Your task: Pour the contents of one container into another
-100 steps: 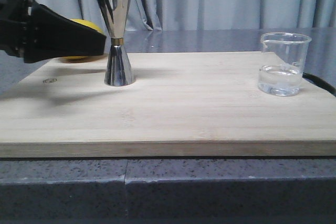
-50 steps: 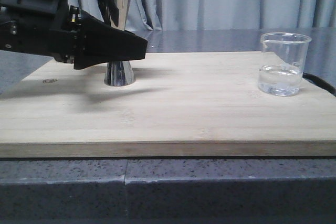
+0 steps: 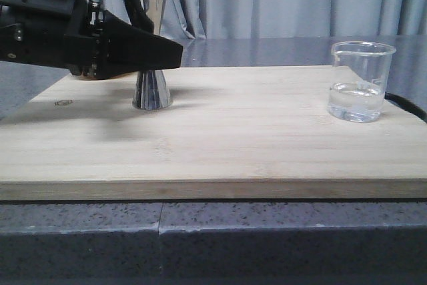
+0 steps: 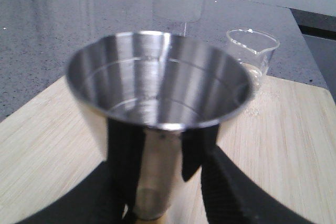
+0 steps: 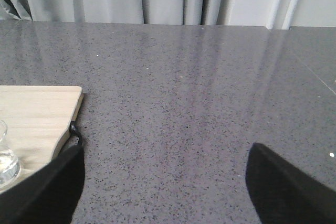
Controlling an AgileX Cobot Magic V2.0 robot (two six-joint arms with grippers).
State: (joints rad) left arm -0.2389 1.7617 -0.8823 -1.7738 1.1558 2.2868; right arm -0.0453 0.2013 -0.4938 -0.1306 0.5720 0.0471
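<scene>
Grey curtains hang behind a dark speckled countertop (image 5: 173, 103) carrying a pale wooden board (image 3: 220, 141). On the board's left part stands the steel jigger (image 3: 150, 45), upright and mirror-bright, its wide cup empty in the left wrist view. The left gripper (image 3: 160, 55) has its black fingers (image 4: 226, 187) on either side of the jigger's waist, hiding that part; whether they press it is unclear. The glass beaker (image 3: 359, 81) sits well apart on the board's right part, partly filled with clear liquid. The right gripper (image 5: 163, 187) is spread wide over bare countertop, with only its fingertips visible.
</scene>
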